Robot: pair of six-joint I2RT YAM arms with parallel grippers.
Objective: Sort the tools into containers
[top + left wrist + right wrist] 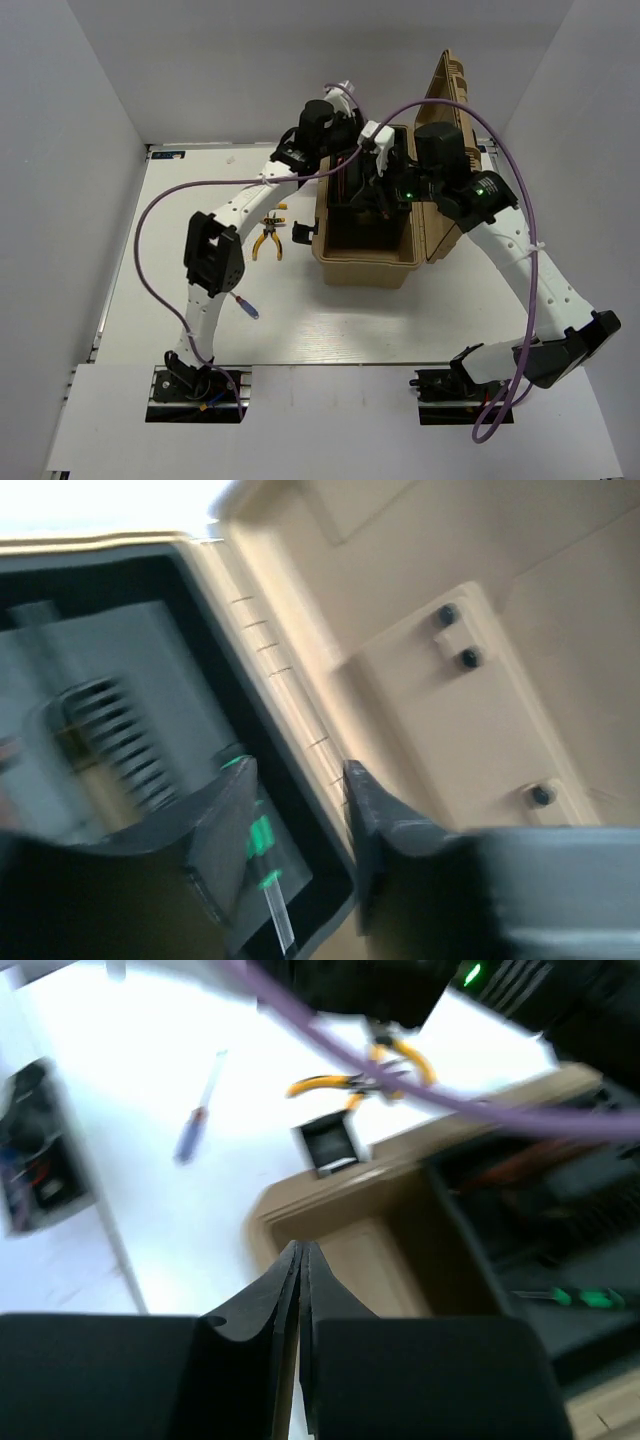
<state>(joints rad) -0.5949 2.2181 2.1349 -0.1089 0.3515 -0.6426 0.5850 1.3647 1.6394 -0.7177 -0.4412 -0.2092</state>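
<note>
**While both arms crowd the toolbox, three tools are waiting on the table**

Since the left gripper (298, 770) is hanging just above the black tray (190, 580) with its fingers parted and nothing between them, I'd call this the tail end of a drop-off. A green screwdriver (262, 838) lies in the tray right below it. That wrist view is pretty smeared though, so I can't swear the fingers are fully clear of it.

The right gripper (301, 1250) is pinched completely closed on nothing, parked over the toolbox (365, 270) too. The box sits toward the far edge, right of middle, with its lid (455, 100) standing open.

Left to sort: two pairs of pliers (267, 240), just left of the box around mid-table, and a blue screwdriver (247, 307) closer to the near edge on the left side.

How I'd play it: pull the left arm straight up until the fingers clear the box wall, then swing left toward the pliers. Going sideways early risks clipping the rim or the black latch (302, 232). Keep the right arm put, or back it off, since the two wrists are nearly on top of each other and the purple cable (150, 260) could snag.
</note>
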